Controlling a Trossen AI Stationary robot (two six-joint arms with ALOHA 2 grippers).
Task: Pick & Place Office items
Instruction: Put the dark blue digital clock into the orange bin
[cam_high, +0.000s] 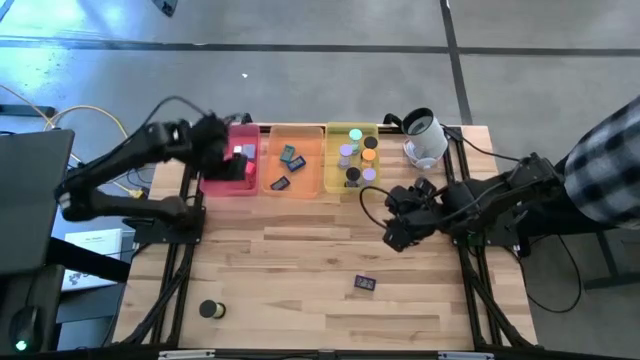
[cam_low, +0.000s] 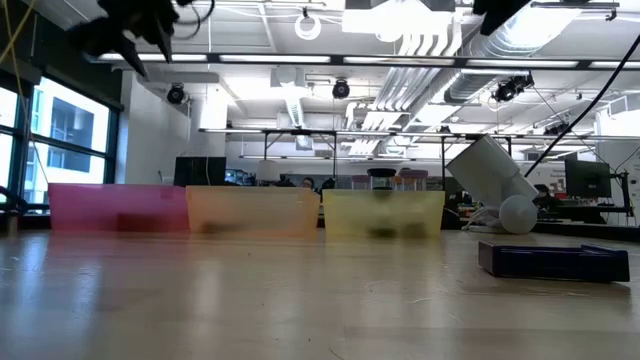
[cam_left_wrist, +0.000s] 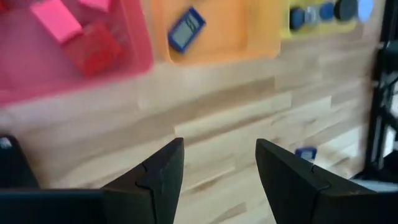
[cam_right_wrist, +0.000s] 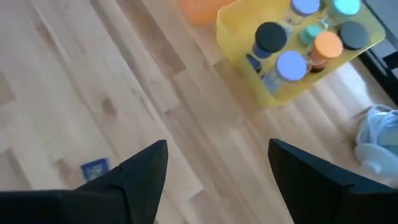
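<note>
The tabletop (cam_high: 300, 270) is a light wooden slab of butcher-block strips, mounted on a dark frame above a grey concrete floor. Along its far edge stand three translucent trays side by side: the pink tray (cam_high: 233, 186) at the left holds red and pink cubes (cam_left_wrist: 74, 34), the orange tray (cam_high: 296, 165) in the middle holds flat blue rectangles (cam_left_wrist: 186, 29), and the yellow tray (cam_high: 340, 165) at the right holds short coloured cylinders (cam_right_wrist: 298, 43). A white rounded device (cam_high: 425, 140) lies just right of the yellow tray. One blue rectangle (cam_high: 365, 284) lies alone on the near right of the tabletop, and one black cylinder (cam_high: 210, 310) at the near left. The left tool (cam_left_wrist: 217, 168) hangs over the pink tray, jaws parted and empty. The right tool (cam_right_wrist: 217, 174) hovers near the yellow tray, jaws wide apart and empty. Beyond the tabletop the low view shows a workshop room with ceiling ducts, lamps and windows at the left.
</note>
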